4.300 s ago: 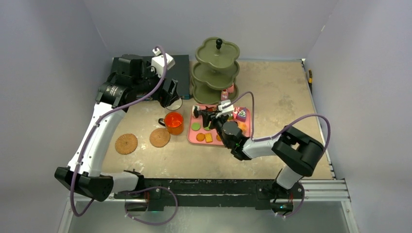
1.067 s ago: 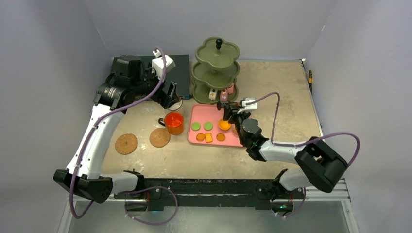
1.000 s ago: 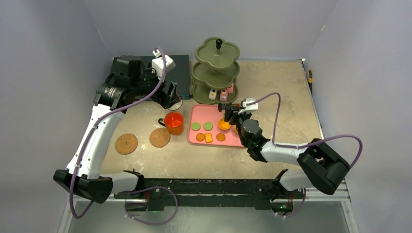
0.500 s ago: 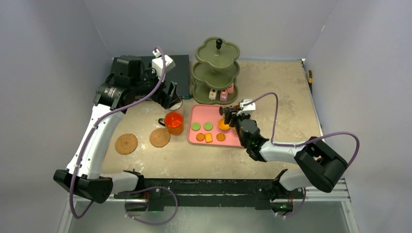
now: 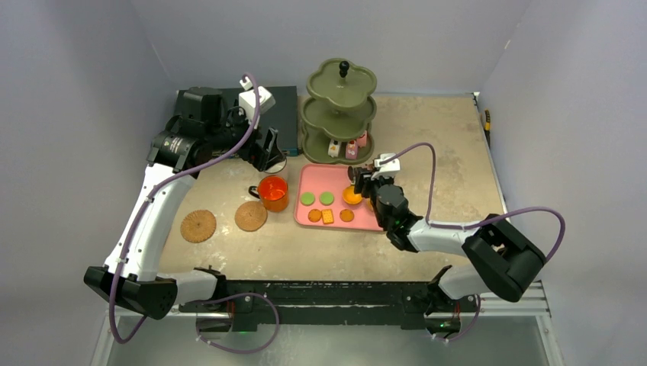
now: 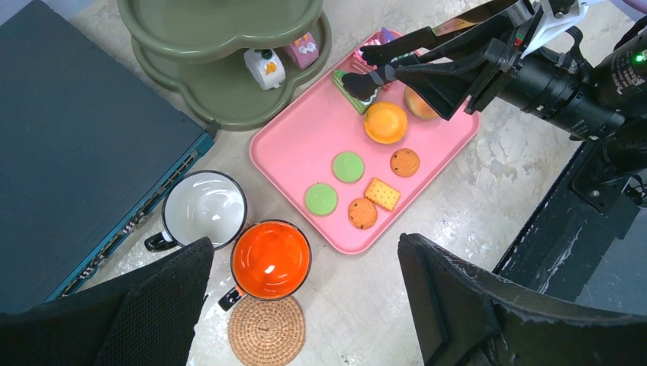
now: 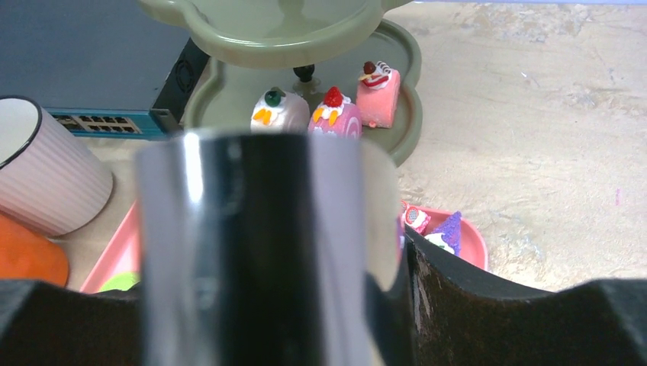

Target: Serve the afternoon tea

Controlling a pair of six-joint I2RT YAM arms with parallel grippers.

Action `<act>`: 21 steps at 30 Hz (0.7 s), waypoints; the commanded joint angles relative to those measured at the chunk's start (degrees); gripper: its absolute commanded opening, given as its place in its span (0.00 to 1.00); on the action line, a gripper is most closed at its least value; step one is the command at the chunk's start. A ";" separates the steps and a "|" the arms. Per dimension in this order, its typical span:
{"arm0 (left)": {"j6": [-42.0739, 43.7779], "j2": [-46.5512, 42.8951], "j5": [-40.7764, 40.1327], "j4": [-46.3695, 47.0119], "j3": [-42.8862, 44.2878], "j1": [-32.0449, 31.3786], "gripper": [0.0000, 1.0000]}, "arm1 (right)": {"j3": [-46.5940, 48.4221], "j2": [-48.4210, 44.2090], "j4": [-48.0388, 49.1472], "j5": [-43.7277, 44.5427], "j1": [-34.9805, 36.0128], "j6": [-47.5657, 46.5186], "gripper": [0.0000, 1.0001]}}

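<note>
My right gripper (image 5: 365, 181) is shut on metal tongs (image 7: 252, 244) that fill its wrist view. The tongs' tips (image 6: 366, 75) hover over the far end of the pink tray (image 5: 305, 215), by a cake slice (image 6: 352, 85). The olive stand (image 5: 341, 107) carries three tiny cakes (image 7: 332, 110) on its bottom tier. Green biscuits (image 6: 348, 166) and orange biscuits (image 6: 362, 213) lie on the tray. My left gripper (image 6: 305, 244) hangs open high above the orange mug (image 6: 271, 259) and white mug (image 6: 204, 210). Two cork coasters (image 5: 197, 226) lie left of the orange mug.
A flat dark-blue box (image 6: 69, 137) lies behind the mugs at the back left, touching the stand's side. More small cakes (image 7: 450, 229) sit at the tray's far right corner. Grey walls close in the table on three sides.
Since four seconds ago my right arm has drawn back from the tray's middle, and one more cake stands on the bottom tier. Over the last second it barely shifted. The left arm stayed still.
</note>
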 commanded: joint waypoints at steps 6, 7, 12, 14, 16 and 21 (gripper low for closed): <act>-0.71 -0.73 1.40 1.30 1.40 0.24 0.91 | 1.64 1.11 0.27 -0.84 -0.87 -0.02 0.57; -0.71 -0.73 1.40 1.36 1.40 0.25 0.91 | 1.60 1.19 0.27 -1.30 -0.88 0.35 0.56; -0.47 -0.73 1.40 1.19 1.25 0.25 0.90 | 1.17 1.59 1.01 -1.21 -0.88 0.87 0.55; -0.45 -0.74 1.40 1.19 1.29 0.30 0.90 | 1.07 1.92 0.53 -1.43 -0.86 1.44 0.54; -0.49 -0.78 1.40 1.24 1.31 0.29 0.90 | 0.86 2.14 0.45 -1.51 -0.88 2.06 0.52; -0.69 -0.81 1.49 1.23 1.36 0.24 0.90 | 1.20 1.84 0.31 -2.15 -0.88 2.70 0.37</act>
